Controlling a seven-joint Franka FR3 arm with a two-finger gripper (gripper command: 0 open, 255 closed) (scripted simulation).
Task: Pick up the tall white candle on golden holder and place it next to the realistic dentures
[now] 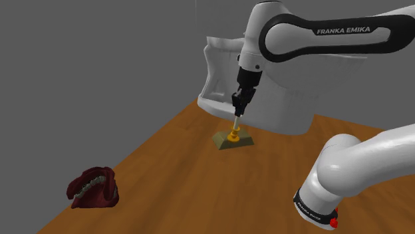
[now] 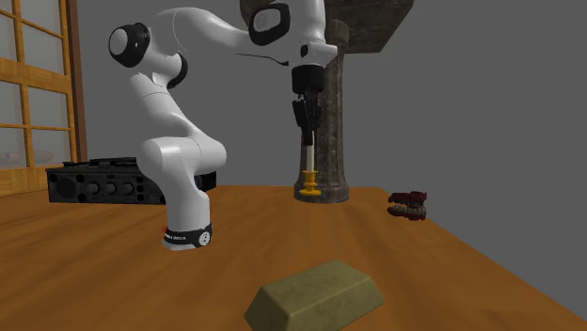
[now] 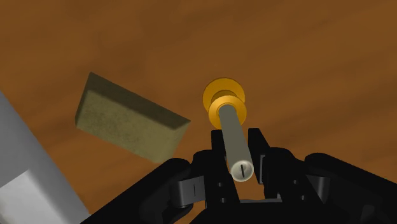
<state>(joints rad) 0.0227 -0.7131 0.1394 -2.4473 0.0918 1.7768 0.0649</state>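
Centre frame in my shoulder view, the gripper (image 1: 238, 108) pinches the white candle (image 1: 236, 124) near its top — its gold holder (image 1: 234, 136) just beside an olive block (image 1: 221, 142). The dentures (image 1: 93, 188) lie lower left on the wooden table (image 1: 173, 193) — well apart.

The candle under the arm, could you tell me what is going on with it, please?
The arm's black gripper clasps the upper end of the white candle, whose golden holder hangs clear above the wooden table beside an olive block. The dark red dentures lie well apart, near the table's edge.
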